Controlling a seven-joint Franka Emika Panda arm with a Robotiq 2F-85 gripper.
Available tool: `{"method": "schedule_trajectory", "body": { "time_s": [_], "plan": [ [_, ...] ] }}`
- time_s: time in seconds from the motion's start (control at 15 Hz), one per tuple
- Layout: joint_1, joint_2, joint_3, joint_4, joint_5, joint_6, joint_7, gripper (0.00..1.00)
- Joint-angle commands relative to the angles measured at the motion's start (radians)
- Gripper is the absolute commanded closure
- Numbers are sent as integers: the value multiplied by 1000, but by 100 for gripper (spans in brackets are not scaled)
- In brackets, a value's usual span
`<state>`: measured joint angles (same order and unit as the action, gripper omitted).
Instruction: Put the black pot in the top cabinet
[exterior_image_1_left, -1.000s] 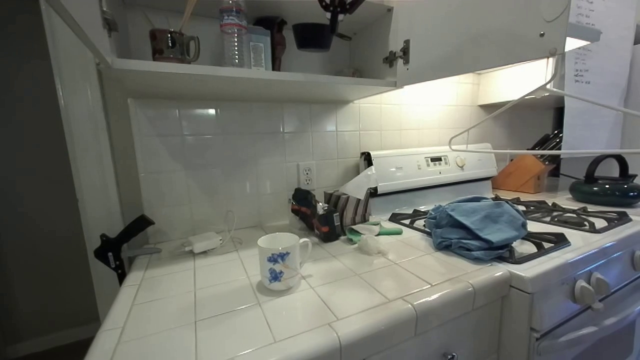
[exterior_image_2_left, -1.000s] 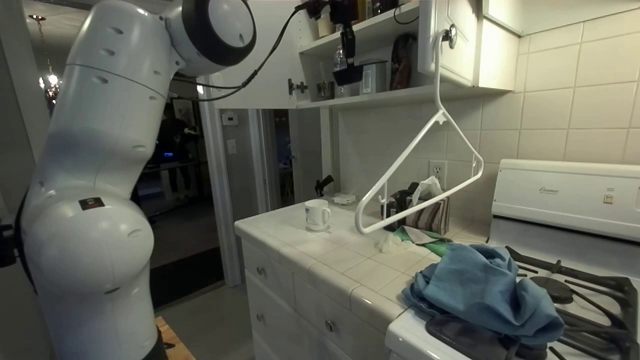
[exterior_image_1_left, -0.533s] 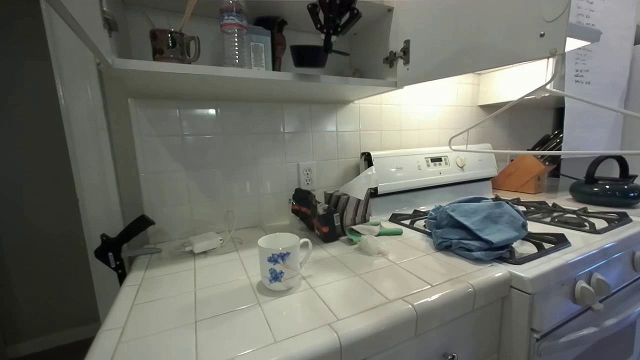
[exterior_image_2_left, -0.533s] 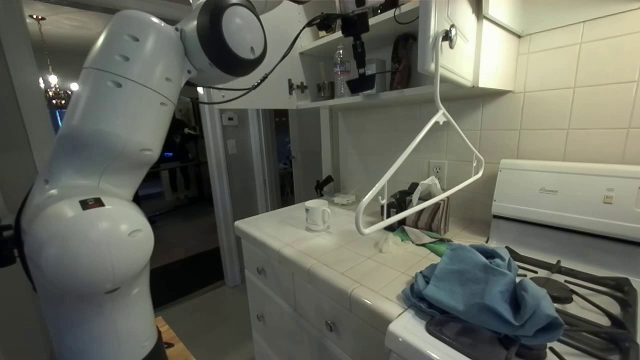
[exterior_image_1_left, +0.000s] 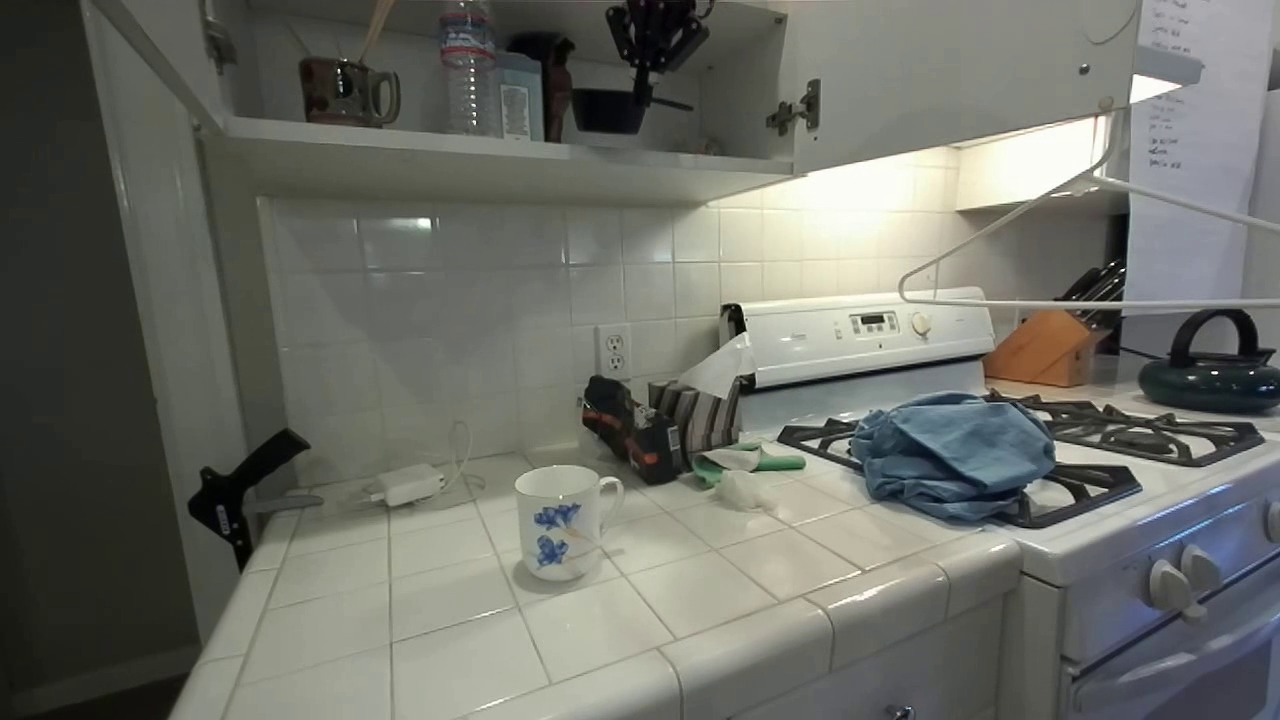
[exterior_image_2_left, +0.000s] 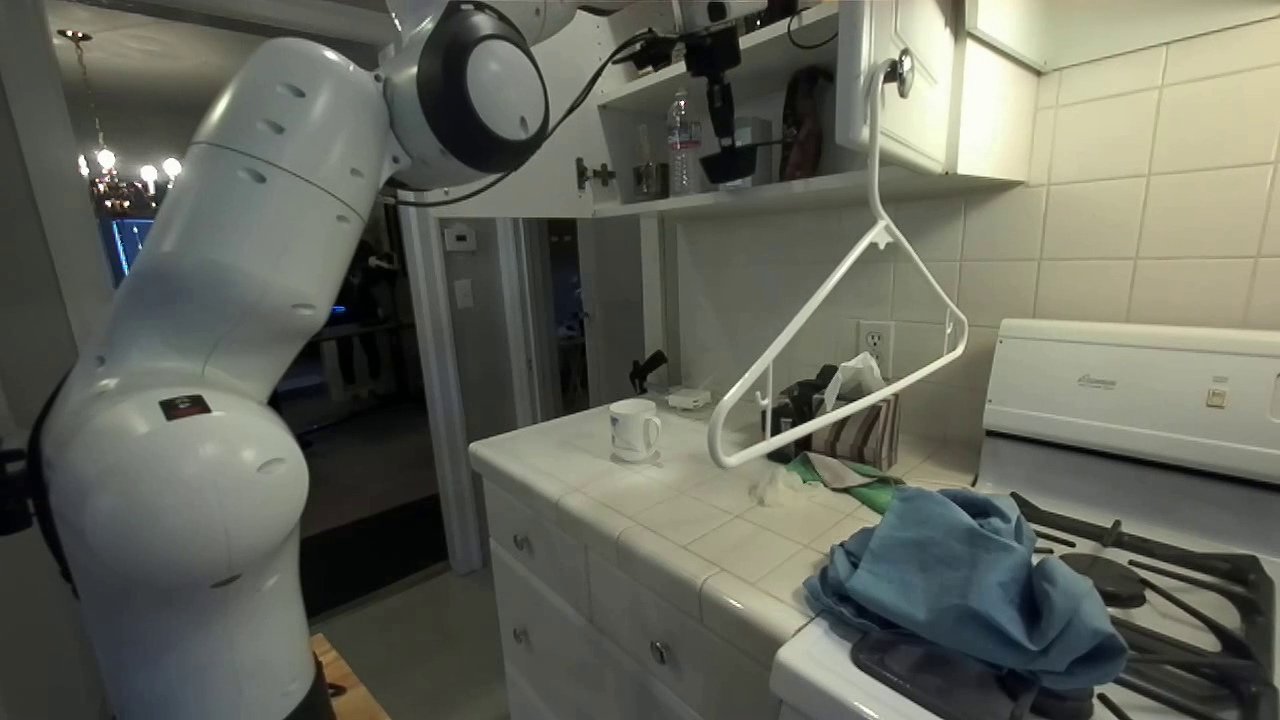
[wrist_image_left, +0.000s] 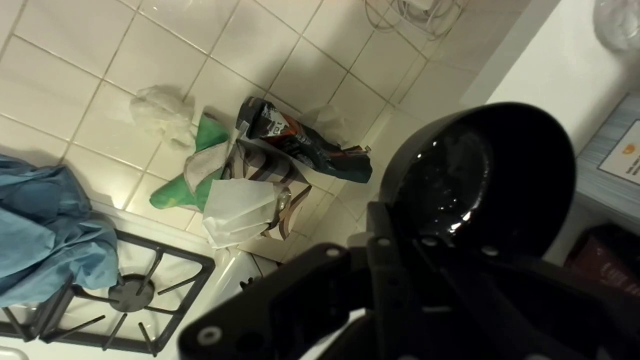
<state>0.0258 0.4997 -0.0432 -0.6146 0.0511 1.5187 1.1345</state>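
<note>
Near 12 o'clock in an exterior view, at the open top cabinet (exterior_image_1_left: 480, 160) | pinching black pot (exterior_image_1_left: 602, 113) with gripper (exterior_image_1_left: 642, 92) | seems nearly done: picked up, brought over | left: set down, let go

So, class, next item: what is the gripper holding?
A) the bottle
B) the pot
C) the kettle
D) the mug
B: in both exterior views the pot hangs from the gripper, clear of the counter below.
</note>
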Motion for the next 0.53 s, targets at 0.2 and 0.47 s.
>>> {"method": "schedule_trajectory", "body": {
  "time_s": [0.2, 0.47],
  "plan": [
    [0, 115, -1, 160, 9, -26, 127, 99],
    [9, 159, 6, 236, 8, -26, 171, 99]
  ]
}}
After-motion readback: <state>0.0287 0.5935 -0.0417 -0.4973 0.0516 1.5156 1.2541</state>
